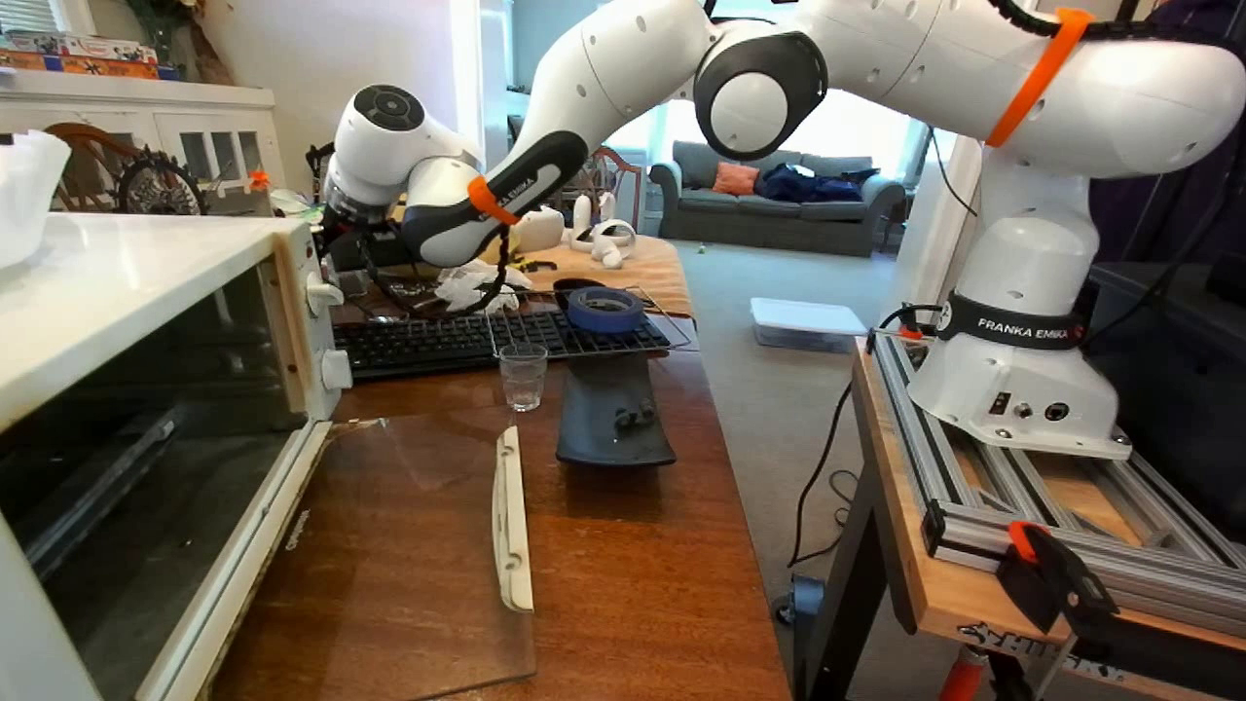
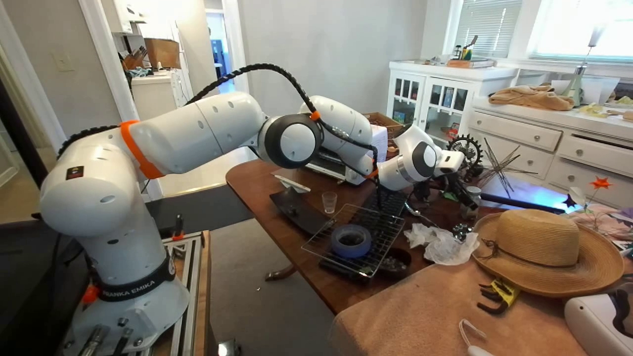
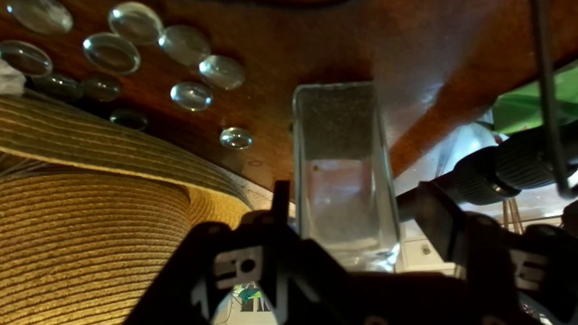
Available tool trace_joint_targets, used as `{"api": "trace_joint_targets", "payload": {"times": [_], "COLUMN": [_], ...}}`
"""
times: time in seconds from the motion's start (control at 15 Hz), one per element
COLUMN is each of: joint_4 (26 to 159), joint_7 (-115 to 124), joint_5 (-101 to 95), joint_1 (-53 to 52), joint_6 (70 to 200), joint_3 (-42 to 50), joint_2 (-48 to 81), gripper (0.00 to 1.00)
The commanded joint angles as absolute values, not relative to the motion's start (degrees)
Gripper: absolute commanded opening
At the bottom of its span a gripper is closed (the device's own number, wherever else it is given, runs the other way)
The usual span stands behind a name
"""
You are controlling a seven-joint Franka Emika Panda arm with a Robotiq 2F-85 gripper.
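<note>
My gripper (image 3: 353,186) is open, with a clear rectangular glass vessel (image 3: 336,135) between its black fingers. One finger is close beside the glass; a gap shows at the other. I cannot tell whether either finger touches it. Several clear glass beads (image 3: 192,95) lie on the brown wooden table (image 3: 266,45). A woven straw hat (image 3: 90,225) is close to the gripper; it also shows in an exterior view (image 2: 536,237). A black rod (image 3: 478,174) passes behind the other finger. In an exterior view my gripper (image 2: 447,195) is low over the cluttered table end.
A wire rack (image 2: 390,232) bears a blue tape roll (image 2: 351,241). Near it are a drinking glass (image 1: 524,375), a dark curved tray (image 1: 613,438), a keyboard (image 1: 419,346) and a crumpled plastic bag (image 2: 450,244). A toaster oven (image 1: 321,350) stands with its glass door (image 1: 409,545) down.
</note>
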State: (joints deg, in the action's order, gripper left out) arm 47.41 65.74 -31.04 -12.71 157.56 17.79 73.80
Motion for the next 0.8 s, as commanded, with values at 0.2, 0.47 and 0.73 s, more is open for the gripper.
{"api": "trace_joint_targets", "payload": {"times": [0.2,0.47,0.73], "joint_4": [46.82,55.52,66.06], "joint_7": [64.10,59.42,46.62], "joint_5": [-24.86,-25.94,-22.28], "joint_1": [-14.89,-14.10,-14.31], "joint_6": [154.09,155.27,155.72], "joint_3": [20.89,15.27,12.52], "joint_2": [72.97,65.22,57.26], "gripper": [1.00,1.00,1.00]}}
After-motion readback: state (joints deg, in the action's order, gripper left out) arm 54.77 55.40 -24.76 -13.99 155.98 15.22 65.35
